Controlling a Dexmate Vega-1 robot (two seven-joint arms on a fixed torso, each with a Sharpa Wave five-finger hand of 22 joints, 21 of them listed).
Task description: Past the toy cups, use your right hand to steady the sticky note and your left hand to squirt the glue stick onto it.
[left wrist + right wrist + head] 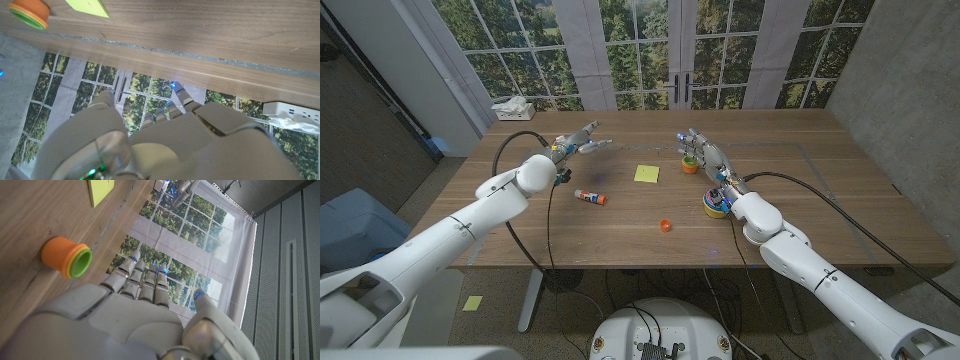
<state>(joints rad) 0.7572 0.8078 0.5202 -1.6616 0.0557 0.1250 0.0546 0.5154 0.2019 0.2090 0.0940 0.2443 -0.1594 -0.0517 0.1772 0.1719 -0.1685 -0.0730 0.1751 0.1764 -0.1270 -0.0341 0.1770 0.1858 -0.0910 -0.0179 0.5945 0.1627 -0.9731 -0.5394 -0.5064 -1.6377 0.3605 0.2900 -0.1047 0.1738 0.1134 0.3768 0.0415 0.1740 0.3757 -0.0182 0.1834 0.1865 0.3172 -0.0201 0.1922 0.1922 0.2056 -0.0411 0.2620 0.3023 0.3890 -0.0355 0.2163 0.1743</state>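
so the yellow sticky note (646,173) sits mid-table, just inboard of the empty, loosely spread right hand (703,152), while the glue stick (590,197) lies on its side, long axis across the table, nearer the robot than the empty, open-fingered left hand (576,143).

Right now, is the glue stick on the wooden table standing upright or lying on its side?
Lying on its side. The white glue stick with the red cap shows its whole length along the wooden table, and no robot hand touches it.

Soft indoor light; wrist views blur up close.
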